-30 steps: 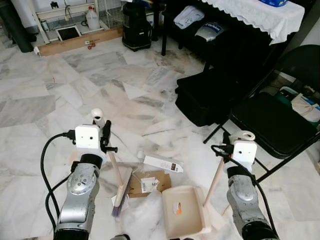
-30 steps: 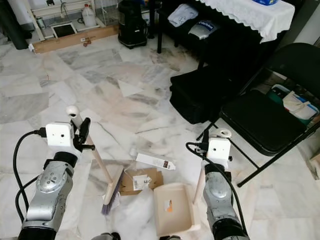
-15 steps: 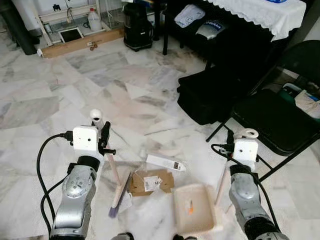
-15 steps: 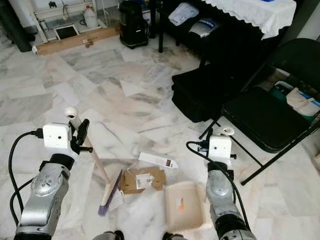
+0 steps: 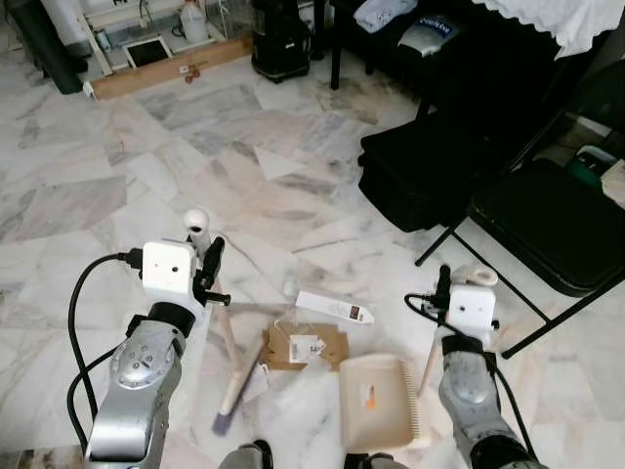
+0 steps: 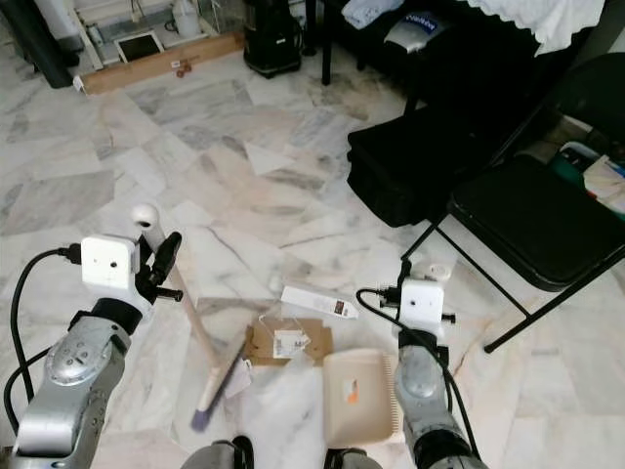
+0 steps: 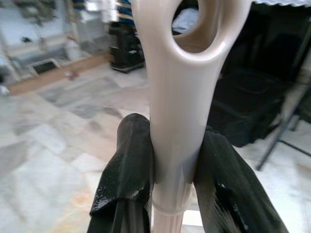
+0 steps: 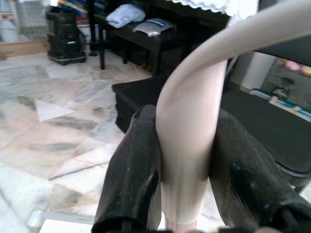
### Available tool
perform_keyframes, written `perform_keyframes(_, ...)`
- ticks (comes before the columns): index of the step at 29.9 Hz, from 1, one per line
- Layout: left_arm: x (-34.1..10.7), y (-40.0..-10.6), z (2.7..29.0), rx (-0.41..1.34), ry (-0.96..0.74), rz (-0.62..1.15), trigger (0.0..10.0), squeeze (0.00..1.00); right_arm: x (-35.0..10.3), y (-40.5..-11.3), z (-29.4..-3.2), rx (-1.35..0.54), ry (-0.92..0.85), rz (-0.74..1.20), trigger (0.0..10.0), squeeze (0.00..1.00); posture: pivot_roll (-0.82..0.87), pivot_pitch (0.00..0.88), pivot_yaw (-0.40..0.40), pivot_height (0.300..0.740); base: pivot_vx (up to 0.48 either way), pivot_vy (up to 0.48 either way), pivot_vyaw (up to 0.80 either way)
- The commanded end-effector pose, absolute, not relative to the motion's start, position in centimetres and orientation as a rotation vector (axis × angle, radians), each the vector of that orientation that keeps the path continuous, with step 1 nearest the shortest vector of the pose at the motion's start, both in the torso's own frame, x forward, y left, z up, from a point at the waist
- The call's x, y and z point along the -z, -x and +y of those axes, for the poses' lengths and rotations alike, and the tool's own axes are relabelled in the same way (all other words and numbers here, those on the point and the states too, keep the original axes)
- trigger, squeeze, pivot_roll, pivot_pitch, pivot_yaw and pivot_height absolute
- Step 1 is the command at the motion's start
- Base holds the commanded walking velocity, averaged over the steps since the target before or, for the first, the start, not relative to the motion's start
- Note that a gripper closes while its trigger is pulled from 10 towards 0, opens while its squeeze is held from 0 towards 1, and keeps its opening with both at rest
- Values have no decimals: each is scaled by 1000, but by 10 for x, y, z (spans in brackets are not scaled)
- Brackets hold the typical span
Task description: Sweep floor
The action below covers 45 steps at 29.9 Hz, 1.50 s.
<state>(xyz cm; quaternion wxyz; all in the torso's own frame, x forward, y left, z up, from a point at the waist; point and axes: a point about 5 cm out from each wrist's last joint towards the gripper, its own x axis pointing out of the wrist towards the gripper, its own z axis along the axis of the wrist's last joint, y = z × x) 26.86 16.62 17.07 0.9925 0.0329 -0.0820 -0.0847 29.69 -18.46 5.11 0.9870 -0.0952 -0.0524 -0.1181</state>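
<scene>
Cream plastic fills both my grips. My left gripper [image 7: 172,160] has its two black fingers [image 7: 129,165] clamped on the neck of the broom handle [image 5: 223,327], just under the ring-shaped end; my right gripper [image 8: 187,165] pinches the upright handle of the dustpan [image 5: 378,401] the same way, fingers tight against it on both sides.

Nearest me on the marble floor [image 5: 98,195], at about 6 o'clock, the dustpan lies flat with a small orange sticker inside. At 7 o'clock the broom head [image 5: 237,391] rests on the tiles, its bristles tilted toward my feet. Between broom and dustpan, at the centre, sits a flattened brown cardboard piece [image 5: 303,345] with a white label, touching the dustpan's far left corner. Just beyond it lies a narrow white box [image 5: 335,307].

Farther out at 2 o'clock stands a black folding chair [image 5: 547,220], and beside it at 1 o'clock a black bag [image 5: 420,181] on the floor. At 12 o'clock, far off, stands a black vacuum cleaner [image 5: 278,39]; at 11 o'clock a long wooden plank [image 5: 166,70] lies along the wall.
</scene>
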Motion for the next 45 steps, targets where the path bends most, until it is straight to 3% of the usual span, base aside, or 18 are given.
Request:
perform_keyframes(1, -185, -265, 160, 217, -44, -182, 10000, 0, -28, -283, -181, 218, 216, 8, 10000, 0, 288, 271, 29, 740, 0, 0, 0)
perform_keyframes(10, -167, -262, 148, 322, -55, 25, 10000, 0, -24, -281, -176, 198, 216, 20, 10000, 0, 271, 275, 28, 740, 0, 0, 0)
perform_keyframes(18, -164, -271, 151, 230, -63, 35, 10000, 0, -33, -286, -185, 214, 224, -24, 10000, 0, 222, 274, 18, 740, 0, 0, 0)
perform_keyframes(23, -168, -274, 147, 210, 153, 41, 10000, 0, -35, -287, -190, 223, 227, -27, 10000, 0, 223, 269, 7, 740, 0, 0, 0)
perform_keyframes(33, -178, -278, 153, 186, 275, 13, 10000, 0, -37, -293, -186, 209, 225, -18, 10000, 0, 223, 248, -20, 740, 0, 0, 0)
perform_keyframes(37, -189, -278, 158, 167, 260, -41, 10000, 0, -38, -294, -185, 206, 223, -19, 10000, 0, 221, 244, -23, 740, 0, 0, 0)
perform_keyframes(45, -228, -280, 182, 69, 45, -257, 10000, 0, -38, -295, -186, 200, 224, -20, 10000, 0, 215, 235, -28, 740, 0, 0, 0)
